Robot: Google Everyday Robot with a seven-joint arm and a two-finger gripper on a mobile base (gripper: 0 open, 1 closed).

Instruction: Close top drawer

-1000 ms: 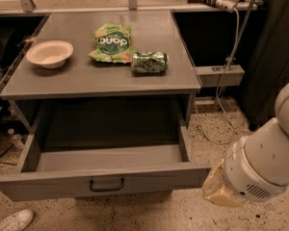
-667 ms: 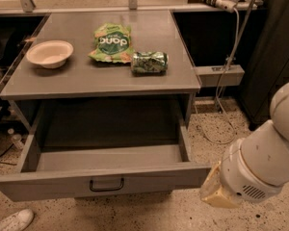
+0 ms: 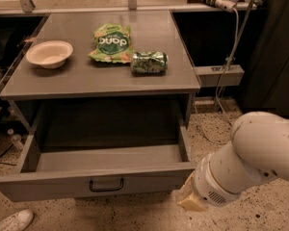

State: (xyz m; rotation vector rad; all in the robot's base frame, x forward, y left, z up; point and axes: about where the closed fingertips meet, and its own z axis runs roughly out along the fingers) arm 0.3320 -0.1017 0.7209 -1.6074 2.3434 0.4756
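Note:
The top drawer (image 3: 96, 182) is pulled far out under the grey tabletop (image 3: 111, 71). Its deep grey box is empty, and its long front panel has a small black loop handle (image 3: 106, 185) at the centre. My white arm (image 3: 250, 158) comes in from the lower right. My gripper (image 3: 189, 200) shows only as a beige end piece low down, right beside the right end of the drawer's front panel. Whether it touches the panel is not visible.
On the tabletop lie a beige bowl (image 3: 49, 53), a green chip bag (image 3: 111, 42) and a green can (image 3: 149, 62) on its side. A white cable (image 3: 233, 37) hangs at the right. A white shoe (image 3: 12, 221) is on the speckled floor at lower left.
My arm has moved left and a little down, bringing the gripper end closer to the right end of the drawer front. The drawer has not moved.

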